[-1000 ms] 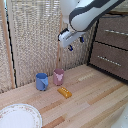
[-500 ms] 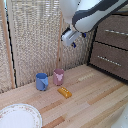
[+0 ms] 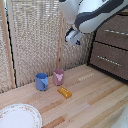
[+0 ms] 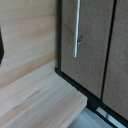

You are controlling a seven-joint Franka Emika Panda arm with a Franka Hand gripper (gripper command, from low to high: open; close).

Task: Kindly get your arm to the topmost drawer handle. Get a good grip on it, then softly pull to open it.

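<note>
My white arm (image 3: 95, 15) reaches in from the top of the exterior view. Its small blue-tipped gripper (image 3: 73, 37) hangs above the table, to the exterior view's left of the dark brown dresser (image 3: 120, 70). The jaws stand open. The uppermost silver handle in sight (image 3: 116, 32) lies on a drawer front to the gripper's right, apart from it. My arm hides part of the dresser above it. The wrist view shows a thin silver bar handle (image 4: 77, 27) on a brown drawer front, some way off. A dark shape sits at that view's edge.
A blue cup (image 3: 41, 81), a pink cup (image 3: 58, 76) and a yellow block (image 3: 64, 92) stand on the wooden table (image 3: 95, 100). A white plate (image 3: 17, 117) lies at the front left. A woven screen (image 3: 35, 35) stands behind. A lower drawer handle (image 3: 107, 59) shows.
The arm and gripper have moved a little toward the exterior view's right and slightly up, closer to the dresser. The cups, block and plate have not moved.
</note>
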